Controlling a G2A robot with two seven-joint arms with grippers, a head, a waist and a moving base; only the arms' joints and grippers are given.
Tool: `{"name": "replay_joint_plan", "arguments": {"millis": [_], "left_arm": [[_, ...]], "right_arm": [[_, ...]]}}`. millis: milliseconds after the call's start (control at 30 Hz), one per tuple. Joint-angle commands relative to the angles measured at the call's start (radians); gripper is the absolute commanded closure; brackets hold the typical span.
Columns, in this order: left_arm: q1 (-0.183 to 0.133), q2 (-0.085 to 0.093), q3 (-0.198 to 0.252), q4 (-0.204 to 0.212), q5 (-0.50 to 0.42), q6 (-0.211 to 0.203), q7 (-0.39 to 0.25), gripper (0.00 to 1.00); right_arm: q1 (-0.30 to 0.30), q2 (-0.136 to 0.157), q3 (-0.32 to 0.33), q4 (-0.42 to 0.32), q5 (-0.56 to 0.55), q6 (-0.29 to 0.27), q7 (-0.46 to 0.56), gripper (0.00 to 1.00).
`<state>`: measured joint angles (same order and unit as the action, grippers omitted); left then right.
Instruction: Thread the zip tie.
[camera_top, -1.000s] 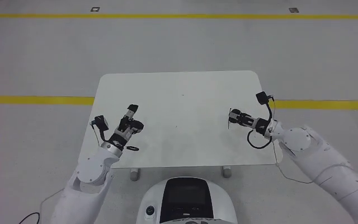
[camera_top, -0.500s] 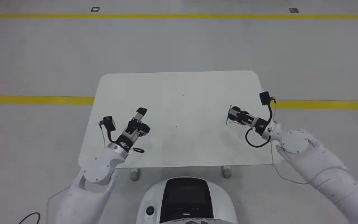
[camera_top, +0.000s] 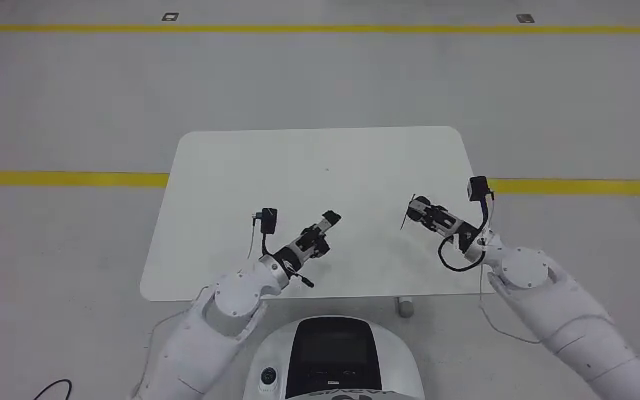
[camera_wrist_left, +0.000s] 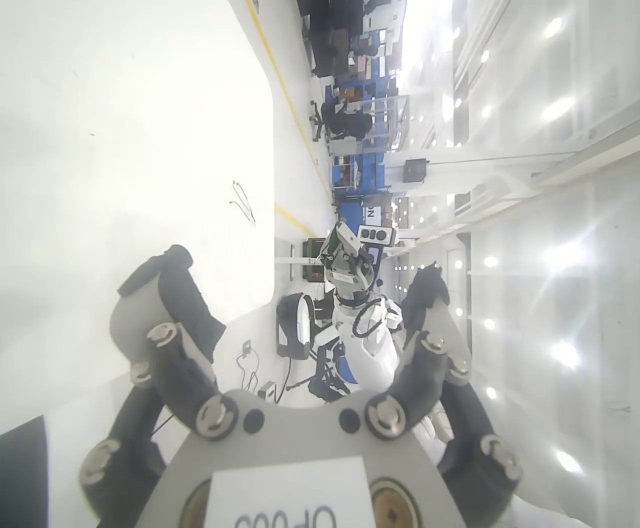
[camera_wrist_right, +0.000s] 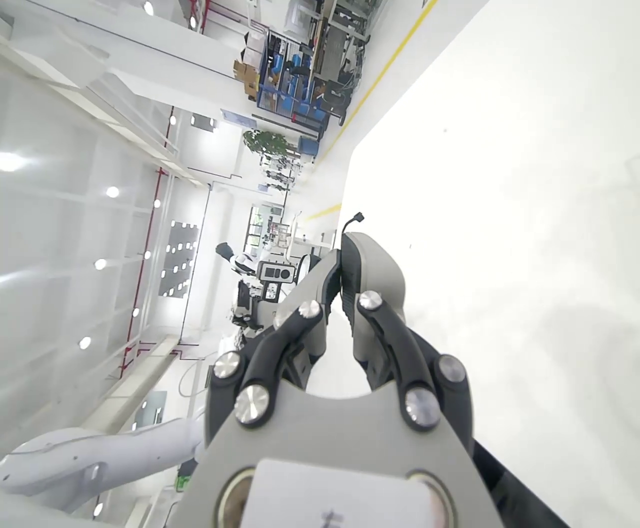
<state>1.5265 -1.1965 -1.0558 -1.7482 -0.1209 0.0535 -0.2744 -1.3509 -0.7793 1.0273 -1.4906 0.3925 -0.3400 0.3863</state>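
A thin black zip tie (camera_top: 404, 216) sticks out of my right gripper (camera_top: 414, 206), which hovers over the right part of the white table (camera_top: 320, 160). In the right wrist view the right gripper (camera_wrist_right: 342, 260) is shut on the tie, and the tie's small head (camera_wrist_right: 357, 217) curls out past the fingertips. My left gripper (camera_top: 330, 217) is over the front middle of the table, pointing at the right one with a gap between them. It is the left gripper (camera_wrist_left: 302, 266) that stands open with nothing between its fingers, and the right gripper (camera_wrist_left: 344, 239) shows beyond it.
A thin dark strand (camera_wrist_left: 243, 201) with its shadow lies against the table near the right edge; I cannot tell whether it is part of the tie. The table's front edge runs close under both arms. A yellow floor line (camera_top: 80, 179) passes behind.
My left arm has swung from the table's left edge toward the front middle, closing much of the gap to the right gripper. The right gripper has barely shifted and still holds the tie.
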Motion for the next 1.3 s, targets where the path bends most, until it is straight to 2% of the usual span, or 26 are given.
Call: {"name": "replay_joint_plan", "arguments": {"millis": [0, 200, 333, 467, 600, 700, 733, 1067, 1133, 1167, 1267], "left_arm": [[0.000, 0.000, 0.000, 0.000, 0.000, 0.000, 0.000, 0.00], [0.000, -0.001, 0.009, -0.002, 0.001, -0.006, 0.006, 0.00], [-0.026, -0.017, 0.089, 0.007, 0.011, -0.020, 0.037, 0.00], [-0.103, -0.050, 0.212, 0.059, 0.022, -0.015, 0.078, 0.00], [-0.195, -0.098, 0.338, 0.134, 0.002, -0.028, 0.143, 0.00], [-0.234, -0.131, 0.389, 0.182, -0.036, -0.053, 0.220, 0.00], [-0.234, -0.131, 0.389, 0.182, -0.036, -0.053, 0.220, 0.00], [-0.234, -0.131, 0.389, 0.182, -0.036, -0.053, 0.220, 0.00], [-0.230, -0.132, 0.389, 0.181, -0.038, -0.094, 0.220, 0.00], [-0.226, -0.134, 0.386, 0.186, -0.053, -0.144, 0.227, 0.00], [-0.229, -0.141, 0.390, 0.211, -0.052, -0.230, 0.244, 0.00]], "right_arm": [[0.000, 0.000, 0.000, 0.000, 0.000, 0.000, -0.001, 1.00], [-0.006, -0.003, 0.002, -0.003, 0.012, 0.000, -0.013, 1.00], [-0.049, -0.012, 0.041, -0.034, 0.049, 0.000, -0.034, 1.00], [-0.122, -0.022, 0.114, -0.081, 0.073, 0.000, -0.020, 1.00], [-0.202, -0.043, 0.193, -0.111, 0.094, 0.000, 0.031, 1.00], [-0.239, -0.062, 0.240, -0.117, 0.118, 0.000, 0.080, 1.00], [-0.249, -0.068, 0.257, -0.117, 0.119, 0.000, 0.096, 1.00], [-0.249, -0.068, 0.257, -0.117, 0.119, 0.000, 0.096, 1.00], [-0.249, -0.072, 0.252, -0.123, 0.128, 0.006, 0.089, 1.00], [-0.248, -0.076, 0.252, -0.124, 0.133, 0.000, 0.073, 1.00], [-0.250, -0.089, 0.249, -0.134, 0.191, 0.000, 0.057, 1.00]]}}
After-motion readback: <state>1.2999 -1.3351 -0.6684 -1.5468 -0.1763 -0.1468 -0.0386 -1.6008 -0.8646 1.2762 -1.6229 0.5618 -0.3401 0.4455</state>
